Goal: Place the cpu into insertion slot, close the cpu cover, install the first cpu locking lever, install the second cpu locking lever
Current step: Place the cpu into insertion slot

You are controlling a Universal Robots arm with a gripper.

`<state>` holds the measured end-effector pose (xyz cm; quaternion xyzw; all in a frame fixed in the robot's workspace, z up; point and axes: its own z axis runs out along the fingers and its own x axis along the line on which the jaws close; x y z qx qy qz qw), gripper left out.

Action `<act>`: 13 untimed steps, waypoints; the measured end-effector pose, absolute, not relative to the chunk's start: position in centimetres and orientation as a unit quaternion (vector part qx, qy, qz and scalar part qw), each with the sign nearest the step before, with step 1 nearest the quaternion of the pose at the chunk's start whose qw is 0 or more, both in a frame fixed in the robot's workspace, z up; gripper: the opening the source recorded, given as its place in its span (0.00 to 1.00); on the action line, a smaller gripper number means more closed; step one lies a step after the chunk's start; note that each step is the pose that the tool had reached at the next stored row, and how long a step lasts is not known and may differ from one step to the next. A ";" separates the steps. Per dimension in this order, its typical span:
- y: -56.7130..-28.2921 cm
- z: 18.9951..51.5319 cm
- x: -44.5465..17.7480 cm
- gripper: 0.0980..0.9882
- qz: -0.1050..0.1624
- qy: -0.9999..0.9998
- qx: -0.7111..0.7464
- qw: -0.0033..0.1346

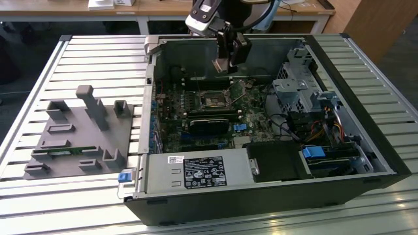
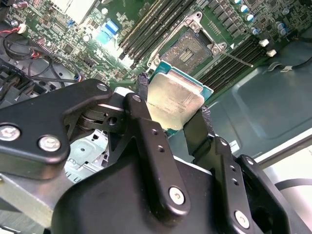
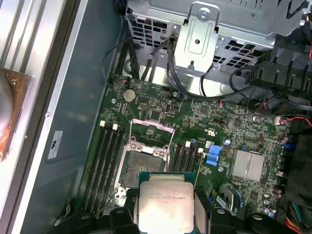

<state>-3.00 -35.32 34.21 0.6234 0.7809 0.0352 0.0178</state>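
Silver-beige cpu (image 3: 165, 204), clamped by its edges in gripper (image 2: 172, 96), hangs near open slot (image 3: 143, 167); cover (image 3: 152, 127) raised. Risk: tilted or offset lowering likely jams chip on slot rim.

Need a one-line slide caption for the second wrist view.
Pincer gripping the cpu by two opposite edges above the motherboard, the empty insertion slot just beyond.

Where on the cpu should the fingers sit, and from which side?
The cpu is flat and square: pinch two opposite thin edges, coming from above its metal top, which probably leaves the underside free for the insertion slot. The gripper holds it so.
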 end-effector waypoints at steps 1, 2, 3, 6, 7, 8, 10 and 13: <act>-35.3 34.2 -3.0 0.50 0.035 0.781 0.623 0.018; -35.3 34.2 -3.0 0.50 0.035 0.781 0.623 0.018; -35.3 34.1 -3.0 0.50 0.035 0.781 0.623 0.018; -35.3 34.0 -3.0 0.50 0.035 0.781 0.623 0.018; -35.3 34.0 -3.0 0.50 0.035 0.781 0.623 0.018; -35.3 34.0 -3.0 0.50 0.035 0.781 0.623 0.018; -35.3 33.9 -3.0 0.50 0.035 0.781 0.623 0.018; -35.3 33.8 -3.0 0.50 0.035 0.781 0.623 0.018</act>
